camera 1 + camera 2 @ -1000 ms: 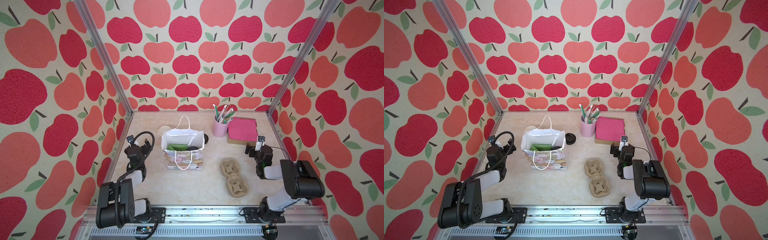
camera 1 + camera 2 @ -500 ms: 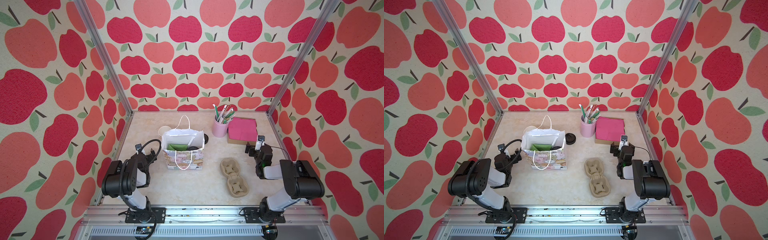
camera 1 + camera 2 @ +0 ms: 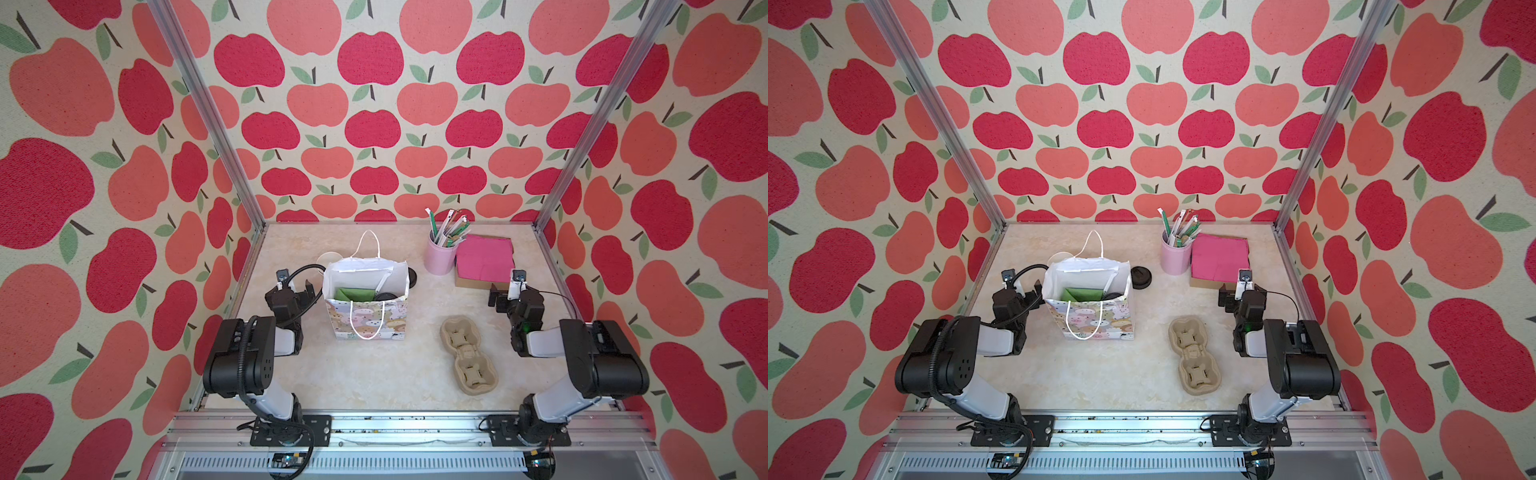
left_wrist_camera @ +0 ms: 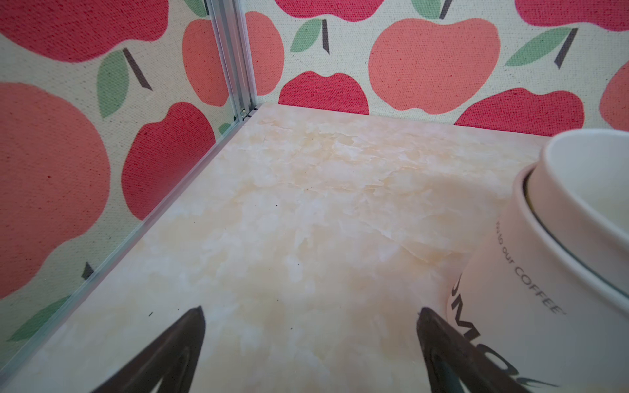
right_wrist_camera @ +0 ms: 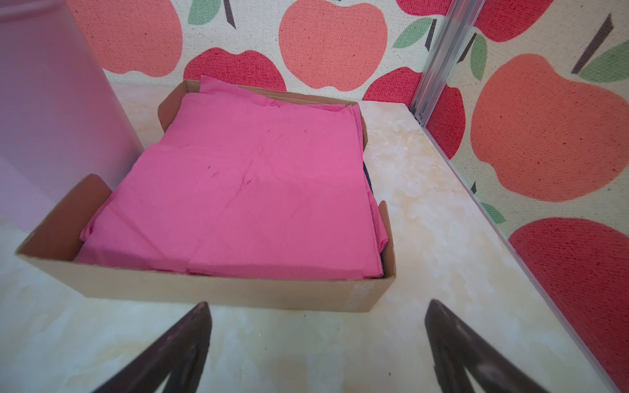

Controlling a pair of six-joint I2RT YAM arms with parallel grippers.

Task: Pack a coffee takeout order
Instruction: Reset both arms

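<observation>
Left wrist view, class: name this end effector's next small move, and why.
Probably shift sideways to straddle the white paper cup: the left end effector is open, the cup stands outside one finger, and the pulp carrier is empty.

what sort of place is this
Probably a staged robot test cell, not a cafe: apple-print walls on an aluminium frame, left arm and right arm on a rail, a pulp cup carrier.
</observation>
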